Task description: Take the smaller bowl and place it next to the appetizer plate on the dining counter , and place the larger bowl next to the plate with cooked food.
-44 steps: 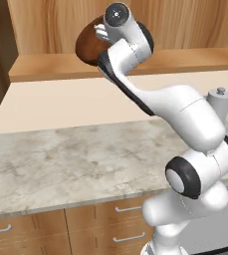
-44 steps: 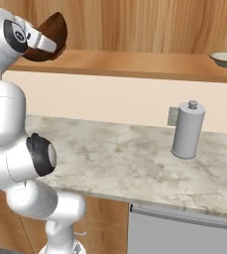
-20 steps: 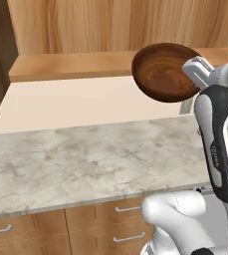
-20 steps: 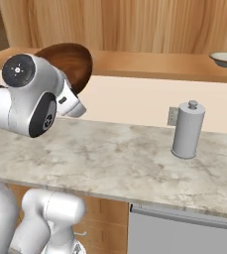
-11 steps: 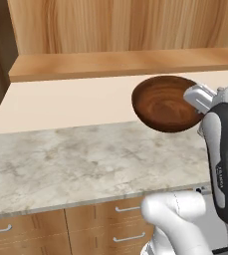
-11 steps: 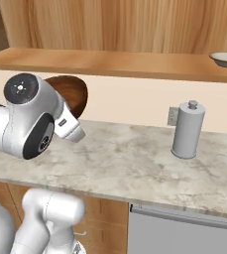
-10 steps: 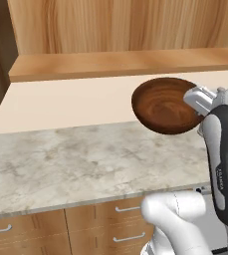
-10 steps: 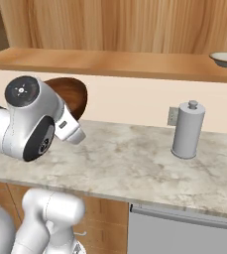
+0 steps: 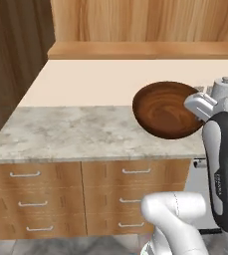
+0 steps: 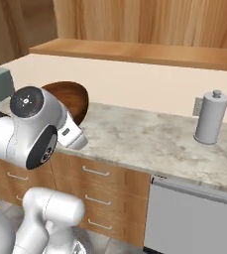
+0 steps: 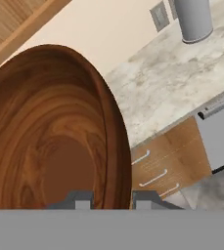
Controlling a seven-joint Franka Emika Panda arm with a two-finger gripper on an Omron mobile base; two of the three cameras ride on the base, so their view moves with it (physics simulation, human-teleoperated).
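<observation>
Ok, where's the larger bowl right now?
The larger bowl is gripped by its rim in the end effector, tilted, held over the marbled counter's front edge, above the drawers.

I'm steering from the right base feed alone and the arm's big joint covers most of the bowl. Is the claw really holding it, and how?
Observer: Yes. In the hand view the claw is shut on the wooden bowl, one finger inside the rim, one outside.
Operator: Is the bowl level?
Observer: No. In the left base view the bowl is tipped, its hollow facing the camera, and nothing is in it.
Operator: What is under it?
Observer: In the left base view it hangs at the front edge of the marbled counter, above a row of drawers.
</observation>
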